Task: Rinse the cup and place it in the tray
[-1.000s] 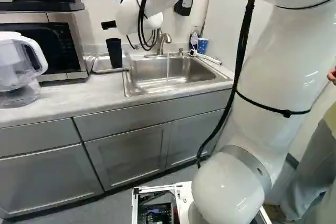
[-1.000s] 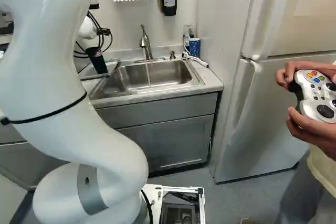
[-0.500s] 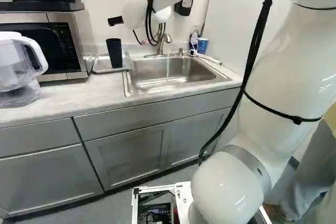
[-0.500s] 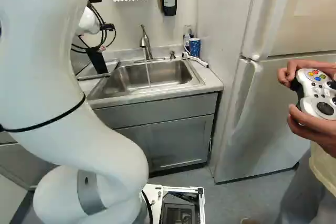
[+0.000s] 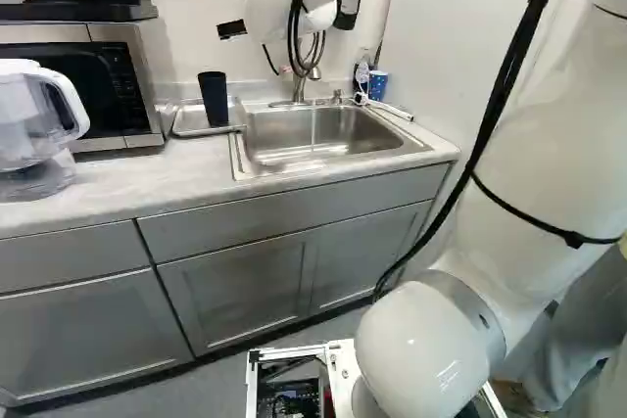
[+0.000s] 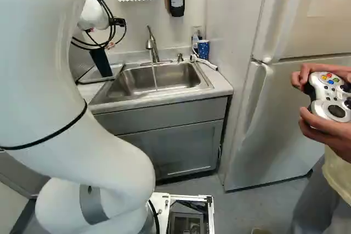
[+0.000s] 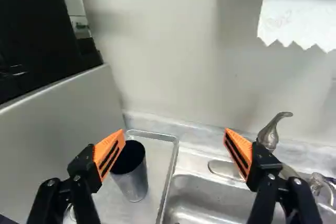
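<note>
Black and tall, the tumbler [image 5: 213, 98] stands upright in the rimmed tray [image 5: 236, 128], toward the upper left of the left base view, between the microwave [image 5: 95, 79] and the sink [image 5: 397, 145]. Its round mouth is wide and dark inside, and the straight walls narrow toward the foot. Seen in the wrist view, the outer side has a greyer, softly streaked sheen; it may be plastic, though the view is too poor to be sure.

In the right base view, the gripper [image 6: 101, 38] hangs at the upper left. The wrist view shows the gripper [image 7: 174, 135] released, orange pads [image 7: 239, 152] spread well apart, with the tumbler ahead, just inside one finger's line of sight. A thin stream of water [image 6: 154, 75] falls from the curved faucet [image 6: 152, 44] into the sink.
</note>
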